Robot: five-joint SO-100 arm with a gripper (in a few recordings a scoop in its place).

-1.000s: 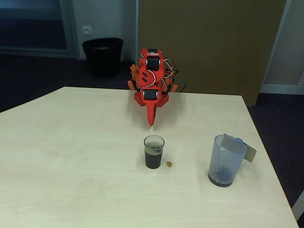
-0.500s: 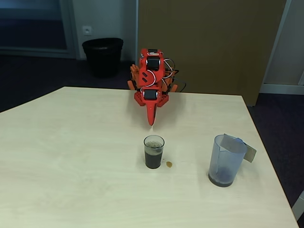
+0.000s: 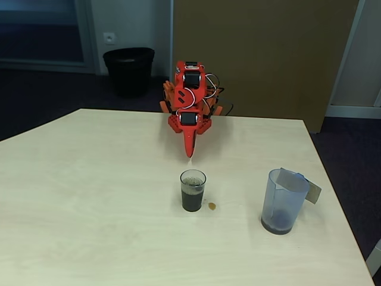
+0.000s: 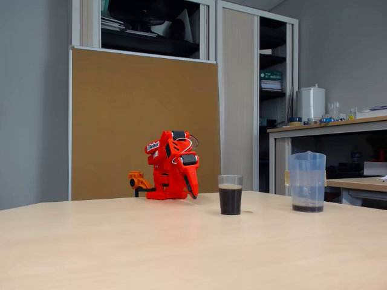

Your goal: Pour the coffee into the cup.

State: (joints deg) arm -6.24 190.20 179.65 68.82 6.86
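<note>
The red arm is folded down at the far edge of the table (image 3: 89,196), with its hand (image 3: 189,149) pointing at the table top, fingers brought together and holding nothing; in the side fixed view the hand (image 4: 192,188) hangs low in front of the arm's base, which reads as a rest pose and not as a reach. The cup (image 3: 193,190) stands upright near the middle of the table, at about 6 o'clock from the hand in the higher fixed view and a little apart from it, so the arm has free room above it. The coffee (image 3: 192,198) fills most of the cup, dark with a lighter foamy top, and in the side fixed view the cup (image 4: 230,194) shows the same high level of coffee (image 4: 230,200). The jug (image 3: 284,201) stands at about 3 o'clock from the cup, well apart, upright, with only a thin dark rest at its bottom; I judge that it stands aside because the pouring is finished. A small brown drop (image 3: 211,206) lies on the table just beside the cup, at about 4 o'clock, probably a spill from the spout. The task looks complete.
</note>
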